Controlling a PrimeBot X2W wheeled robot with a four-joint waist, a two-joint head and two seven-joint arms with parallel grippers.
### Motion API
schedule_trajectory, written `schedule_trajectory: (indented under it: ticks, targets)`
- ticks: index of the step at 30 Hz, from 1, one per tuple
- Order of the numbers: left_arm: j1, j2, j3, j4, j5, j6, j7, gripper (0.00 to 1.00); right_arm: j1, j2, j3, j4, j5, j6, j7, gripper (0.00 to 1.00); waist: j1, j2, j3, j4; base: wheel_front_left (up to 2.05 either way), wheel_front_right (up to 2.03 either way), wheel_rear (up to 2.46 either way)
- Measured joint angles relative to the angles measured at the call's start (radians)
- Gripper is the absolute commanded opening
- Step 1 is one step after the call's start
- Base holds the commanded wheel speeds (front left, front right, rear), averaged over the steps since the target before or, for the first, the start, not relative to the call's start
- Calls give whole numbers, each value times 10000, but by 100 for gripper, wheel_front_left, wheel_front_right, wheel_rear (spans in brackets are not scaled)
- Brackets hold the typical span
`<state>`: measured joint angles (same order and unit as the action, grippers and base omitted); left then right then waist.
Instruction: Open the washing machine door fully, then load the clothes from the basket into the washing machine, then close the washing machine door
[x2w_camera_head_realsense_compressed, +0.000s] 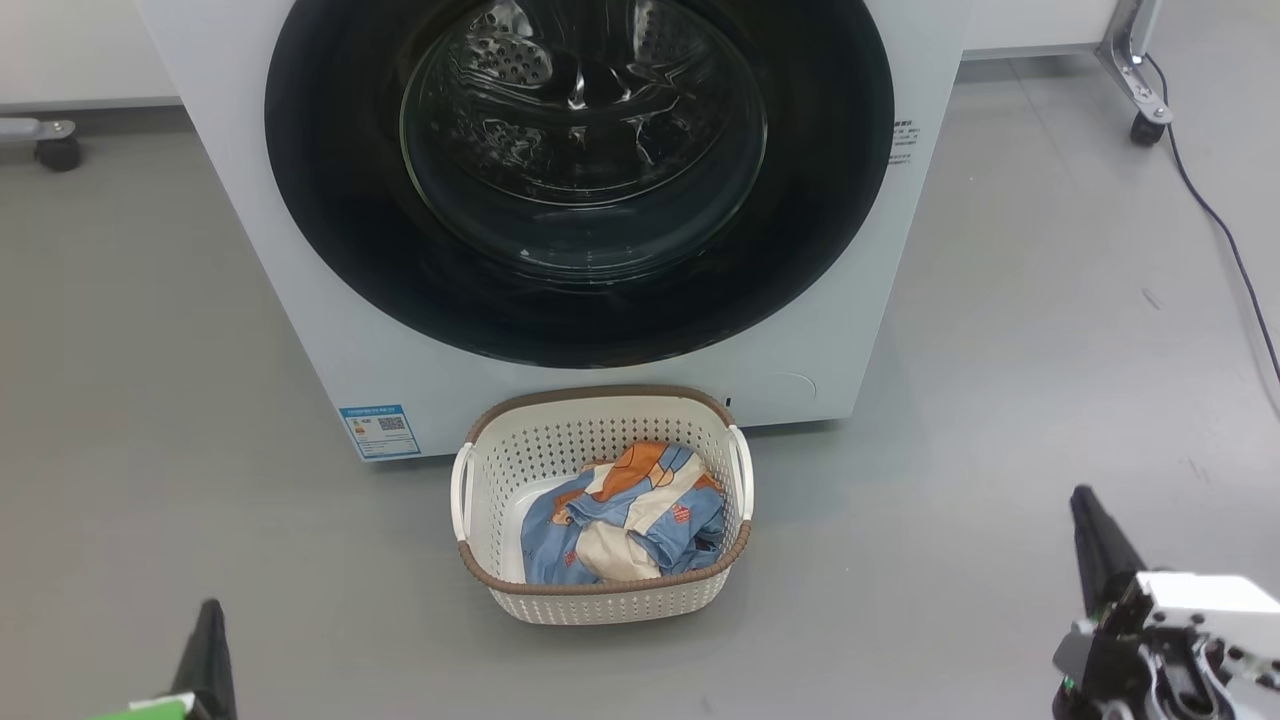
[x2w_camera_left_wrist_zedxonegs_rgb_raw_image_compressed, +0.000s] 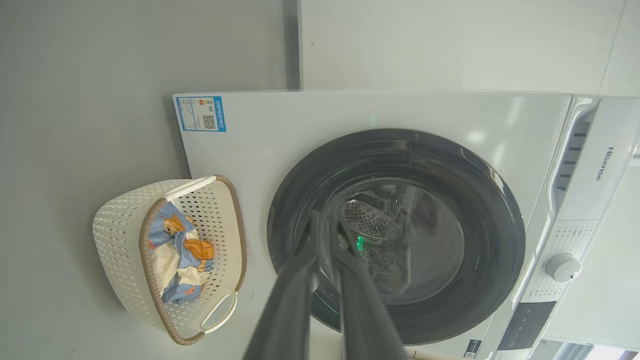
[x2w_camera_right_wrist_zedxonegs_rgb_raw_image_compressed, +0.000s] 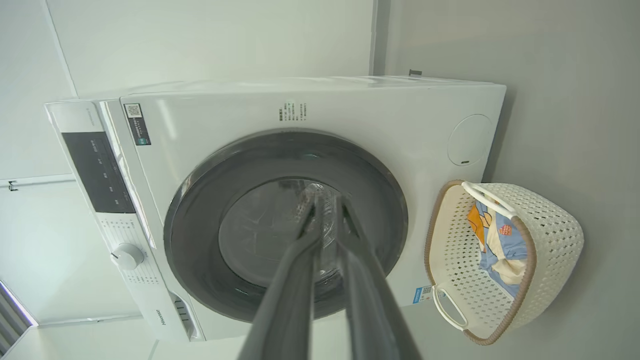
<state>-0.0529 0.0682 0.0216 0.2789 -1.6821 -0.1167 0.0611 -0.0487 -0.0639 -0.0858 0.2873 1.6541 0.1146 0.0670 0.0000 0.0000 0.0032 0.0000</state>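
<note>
Washing machine: white front-loader standing on the grey floor, facing the robot.
Washing machine door: closed flat against the machine's front; wide glossy black rim around a bulging clear glass centre, through which the perforated steel drum shows.
Basket: cream, perforated, brown-rimmed, with two white loop handles; it sits upright on the floor just in front of the machine's base, below the door's lower edge.
Clothes: crumpled together inside the basket, piled toward its right half; light blue fabric with orange and cream patches, part of the basket floor bare beside them.
Left claw: low in the head view's left corner, on the near side of the basket and well apart from it, the basket lying ahead and to its right. Its wrist view shows the two dark fingers drawn together at the tips with only a sliver between them, gripping nothing and aimed at the door glass without touching it.
Right claw: low in the head view's right corner, well apart from the basket, which lies ahead and to its left. Its fingers likewise meet at the tips, empty, pointing at the door glass from a distance.
Blue sticker: on the machine's lower left corner, just left of the basket.
Round cover: faint circle on the lower right of the machine's front, just right of the basket's back edge.
Control dial: white knob on the panel above the door.
Cable: dark line running across the floor at the far right, beside a wheeled stand's caster.
</note>
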Motion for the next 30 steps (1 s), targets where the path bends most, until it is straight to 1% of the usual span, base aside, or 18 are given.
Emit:
schedule_trajectory:
  ticks: [4,13,15,18,24,27,30]
  targets:
    - [307,-222,-38,311,-2,0,0,100,386,221,25,322,-2,-15,-10,100,0,0,1,0,0,0,0]
    - [302,-211,-38,155,21,0,-102,100,387,171,134,192,-309,-15,-167,100,0,0,10,4,0,0,0]
    - [299,-190,-54,102,63,0,-134,100,384,134,184,150,-514,-15,-221,100,0,0,14,4,0,0,0]
    - [293,-125,-125,-33,481,0,-240,100,362,33,278,96,-832,-15,-372,100,0,0,22,4,0,0,0]
    - [282,17,-251,-201,690,0,-454,100,286,-71,497,27,-1505,-13,-554,100,0,0,36,0,0,0,0]
    - [281,88,-336,-282,1097,0,-598,100,221,-188,608,-23,-1962,-13,-677,100,0,0,46,-2,0,0,0]
    - [279,232,-454,-382,1279,0,-715,100,211,-313,721,-52,-2418,-13,-779,100,0,0,56,-4,0,0,0]
